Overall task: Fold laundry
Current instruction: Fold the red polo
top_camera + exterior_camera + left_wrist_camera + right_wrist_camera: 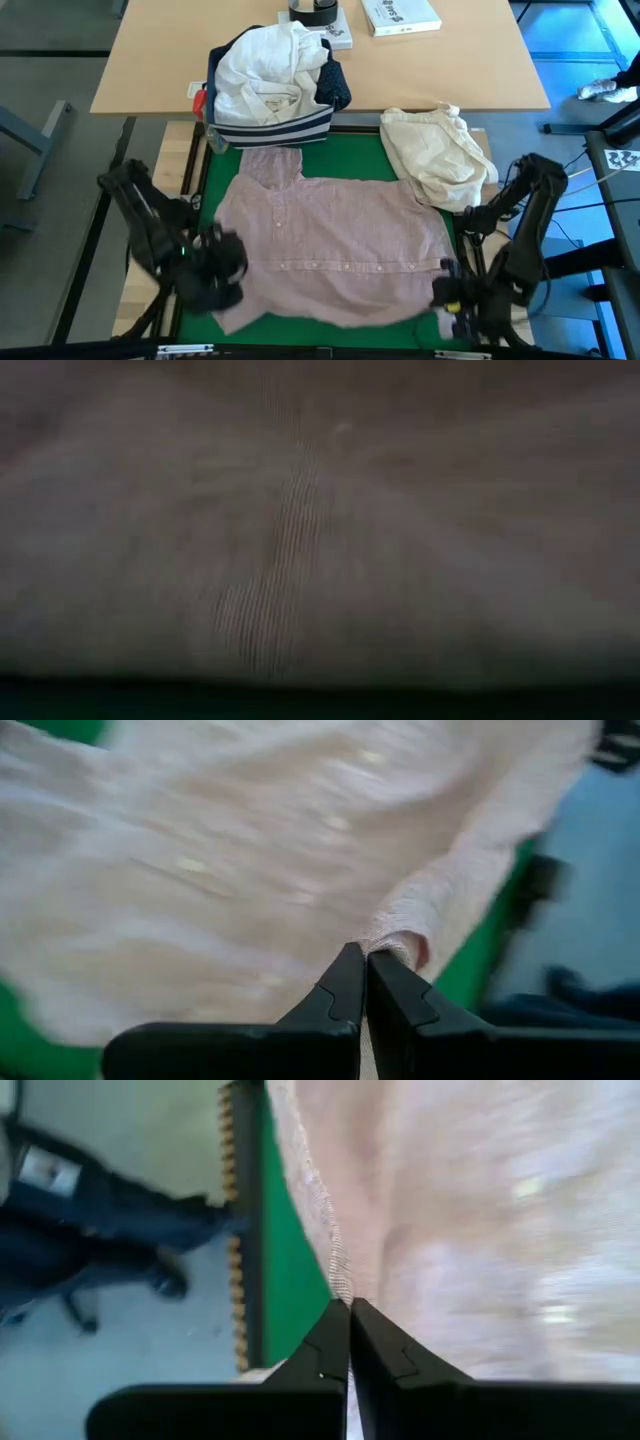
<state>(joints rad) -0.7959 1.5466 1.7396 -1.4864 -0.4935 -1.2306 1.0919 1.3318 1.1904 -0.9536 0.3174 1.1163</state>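
A pale pink top (pixel 340 240) is held spread above the green mat (pixel 370 160), its buttons running left to right. Its cloth fills the low view (pixel 320 540). My left gripper (pixel 220 272) is at the top's near-left corner, shut on it (pixel 365 960). My right gripper (pixel 447 292) is at the near-right corner, also shut on the cloth (pixel 348 1312). A white shirt (pixel 265 70) and a navy dotted shirt (pixel 335 88) sit in the striped bin. My left gripper pinches a rolled edge of the pink top (pixel 400 942) at its near-left corner between its two fingertips, slanting down from the near side. The cloth runs away from the fingers toward the mat. My right gripper pinches the top's hemmed side edge (pixel 338 1280) at the near-right corner between its fingertips, slanting down from the near side. The rest of the top spreads out beyond the fingers.
A navy bin with white stripes (pixel 272 128) stands at the mat's far edge. A cream-beige cloth bundle (pixel 435 155) lies on the mat's far right corner. On the wooden table behind are a book (pixel 400 14) and a tape roll (pixel 315 10).
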